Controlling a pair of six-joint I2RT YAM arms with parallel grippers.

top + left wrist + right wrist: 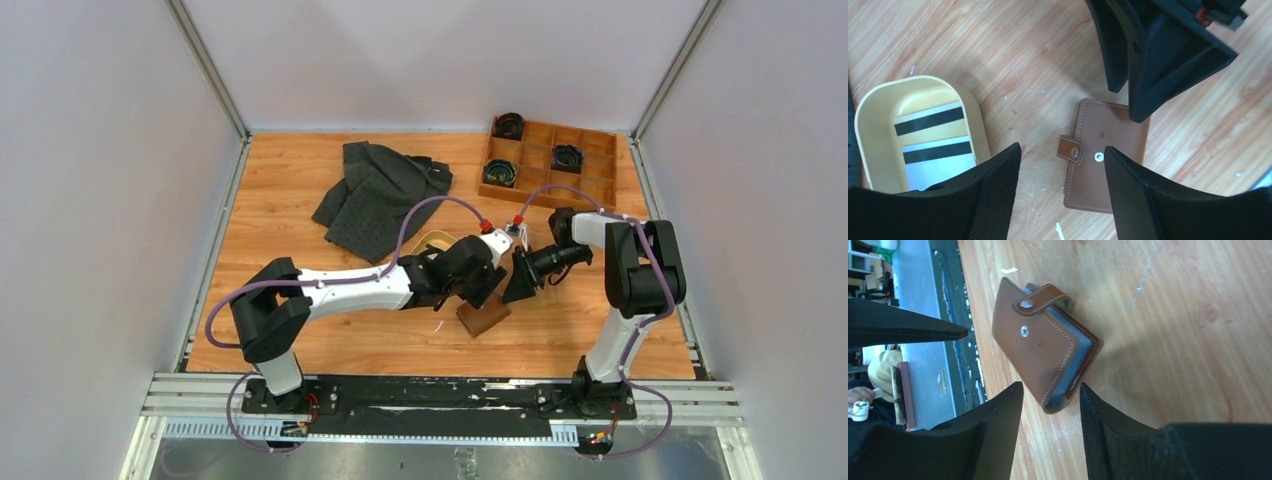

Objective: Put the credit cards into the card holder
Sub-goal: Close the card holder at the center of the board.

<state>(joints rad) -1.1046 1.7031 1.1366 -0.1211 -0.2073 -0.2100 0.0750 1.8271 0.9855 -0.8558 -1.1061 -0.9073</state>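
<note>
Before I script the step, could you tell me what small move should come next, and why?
Probably close the open right hand on the card holder: it lies shut, strap unsnapped, under the open left hand, credit cards in the tray.

Light: bright, even and white, falling from overhead.
Shadows: a soft grey patch on the wooden table [1198,315], just right of the card holder [1048,345] in the right wrist view.
Glare: a small glint on its metal snap [1024,330].
Focus: the card holder is sharp; the background far to its left is soft.
</note>
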